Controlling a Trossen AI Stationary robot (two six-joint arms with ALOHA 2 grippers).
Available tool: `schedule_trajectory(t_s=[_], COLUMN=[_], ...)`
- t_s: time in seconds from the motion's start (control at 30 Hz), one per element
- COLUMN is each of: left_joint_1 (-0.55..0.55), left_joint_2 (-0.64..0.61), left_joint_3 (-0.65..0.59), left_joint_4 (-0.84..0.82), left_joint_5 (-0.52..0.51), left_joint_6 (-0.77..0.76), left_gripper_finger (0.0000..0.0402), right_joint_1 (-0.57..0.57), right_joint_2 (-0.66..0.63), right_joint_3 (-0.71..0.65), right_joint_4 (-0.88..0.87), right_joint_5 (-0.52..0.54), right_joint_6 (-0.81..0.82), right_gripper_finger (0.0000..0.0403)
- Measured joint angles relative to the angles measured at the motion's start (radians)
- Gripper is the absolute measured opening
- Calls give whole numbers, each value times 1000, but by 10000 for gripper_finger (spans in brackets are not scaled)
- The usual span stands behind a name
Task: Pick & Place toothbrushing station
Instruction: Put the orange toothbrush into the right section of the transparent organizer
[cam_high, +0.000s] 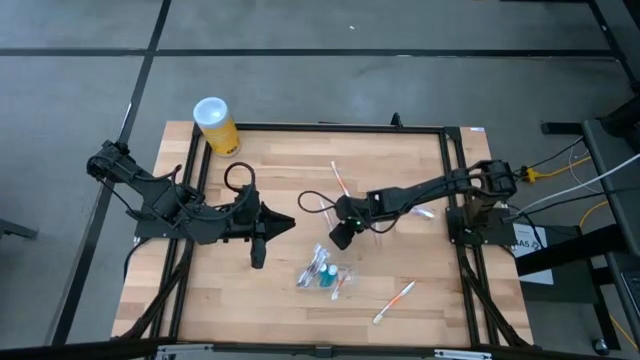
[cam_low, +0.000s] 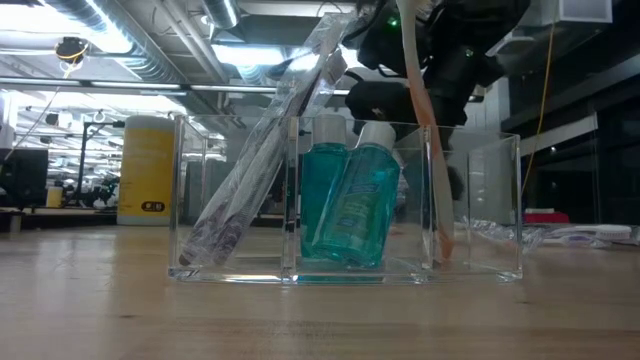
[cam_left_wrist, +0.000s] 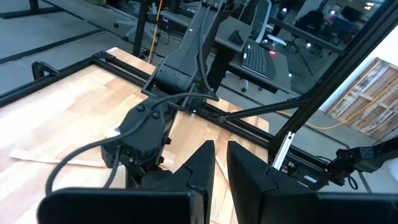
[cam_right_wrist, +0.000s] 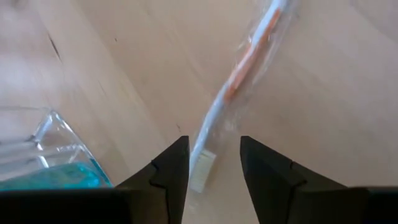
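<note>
The clear holder (cam_high: 325, 275) stands near the table's middle front. In the low view its left compartment holds wrapped toothbrushes (cam_low: 260, 150) leaning on the rim, and its middle holds two teal bottles (cam_low: 350, 200). My right gripper (cam_high: 340, 238) hangs just beyond the holder, fingers apart (cam_right_wrist: 214, 146). A white-and-orange wrapped toothbrush (cam_low: 425, 130) stands almost upright at the holder's right compartment, top leaning to the table's front, away from the gripper; whether it is inside or behind, I cannot tell. My left gripper (cam_high: 288, 222) waits shut, left of the holder. My right gripper points down with another toothbrush's white end (cam_right_wrist: 202, 171) in the gap between its fingers, close to one finger and with bare wood showing beside the other. I cannot tell whether the fingers touch it. The toothbrush lies on the table, its orange part (cam_right_wrist: 249, 56) farther along.
A yellow canister with a white lid (cam_high: 215, 125) stands at the table's far left corner. Loose toothbrushes lie at the front right (cam_high: 393, 302), toward the far middle (cam_high: 340, 183) and under the right arm (cam_high: 420, 212). A black frame (cam_high: 320, 127) runs round the table.
</note>
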Motion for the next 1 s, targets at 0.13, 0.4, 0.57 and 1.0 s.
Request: schedule_trajectory(t_s=[0.13, 0.4, 0.57, 1.0], left_joint_1=[-2, -31, -45, -61], left_joint_2=[0, 0, -2, -3], left_joint_3=[0, 0, 0, 0], left_joint_4=[0, 5, 5, 3], left_joint_5=[0, -8, -28, -43], left_joint_6=[-2, -13, -17, -18], left_gripper_finger=[36, 37, 37, 34], right_joint_1=[-12, -5, -5, 15], right_joint_2=[16, 79, 88, -62], right_joint_3=[0, 1, 1, 54], right_joint_4=[34, 65, 60, -57], right_joint_5=[-12, -58, -81, -87], right_joint_6=[-4, 10, 1, -65], right_gripper_finger=[146, 140, 49, 2])
